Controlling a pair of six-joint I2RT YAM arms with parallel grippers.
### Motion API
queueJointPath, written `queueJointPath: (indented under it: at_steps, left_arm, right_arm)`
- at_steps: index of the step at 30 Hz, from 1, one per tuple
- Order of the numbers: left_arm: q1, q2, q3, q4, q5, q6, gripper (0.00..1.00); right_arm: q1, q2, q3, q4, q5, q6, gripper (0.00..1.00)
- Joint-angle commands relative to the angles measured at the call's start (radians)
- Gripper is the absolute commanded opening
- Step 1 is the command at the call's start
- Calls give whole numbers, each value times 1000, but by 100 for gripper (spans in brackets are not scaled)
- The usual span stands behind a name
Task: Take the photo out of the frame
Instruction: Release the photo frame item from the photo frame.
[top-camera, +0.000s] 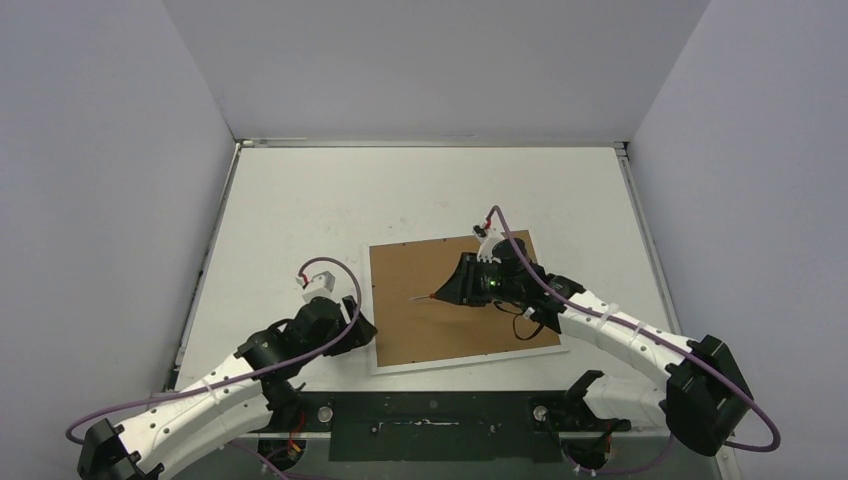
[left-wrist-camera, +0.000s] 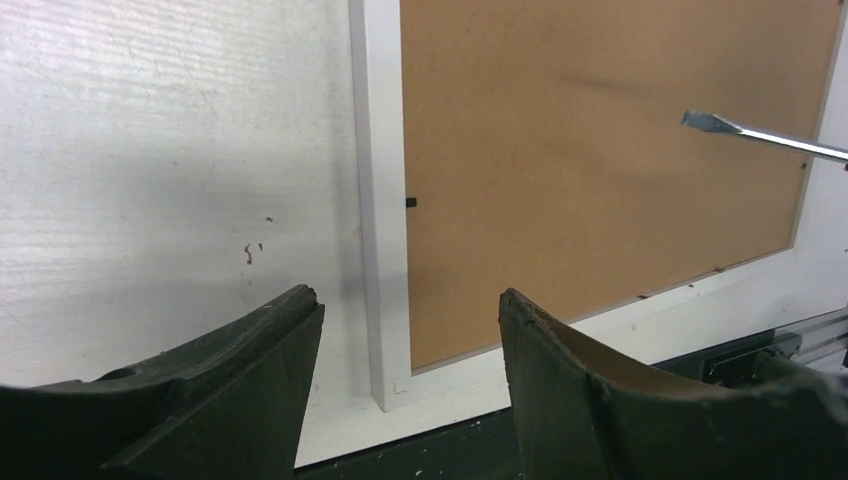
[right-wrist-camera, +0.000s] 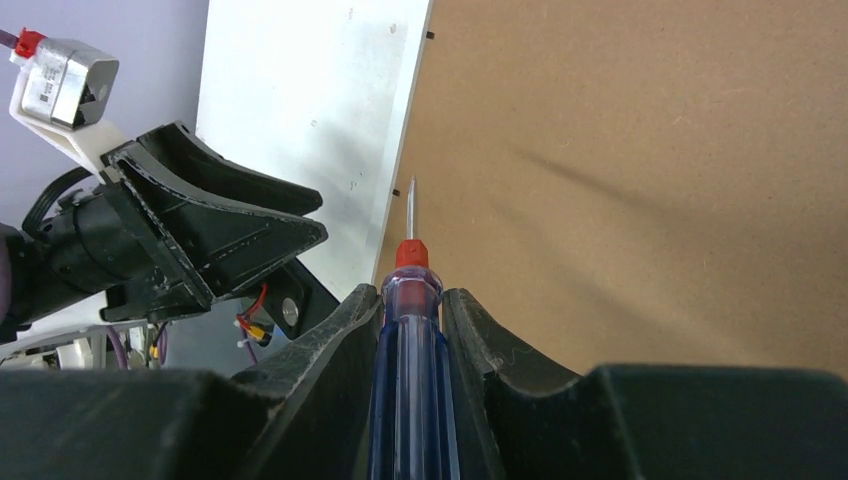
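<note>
The frame (top-camera: 440, 330) lies face down on the white table, its brown fibreboard back up inside narrow white border strips (left-wrist-camera: 380, 200). The photo is hidden beneath that back. My right gripper (top-camera: 455, 288) hovers over the middle of the back, shut on a red-and-blue screwdriver (right-wrist-camera: 412, 350). The screwdriver's blade (left-wrist-camera: 760, 137) points left toward the frame's left strip. My left gripper (left-wrist-camera: 408, 300) stands open just above the frame's near left corner, its fingers on either side of the left strip with nothing between them.
A small black retaining tab (left-wrist-camera: 411, 201) sits at the left edge of the back, and another shows near the blade tip (right-wrist-camera: 393, 193). The table's dark near edge (left-wrist-camera: 430, 450) runs just below the frame corner. White walls enclose the table.
</note>
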Motion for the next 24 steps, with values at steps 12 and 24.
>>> queueJointPath:
  at_steps: [12, 24]
  left_arm:
    - [-65, 111, -73, 30, 40, -31, 54]
    - [-101, 162, -143, 90, 14, -74, 33]
  right_arm:
    - [117, 184, 30, 194, 16, 42, 0]
    - [129, 335, -3, 416, -83, 106, 0]
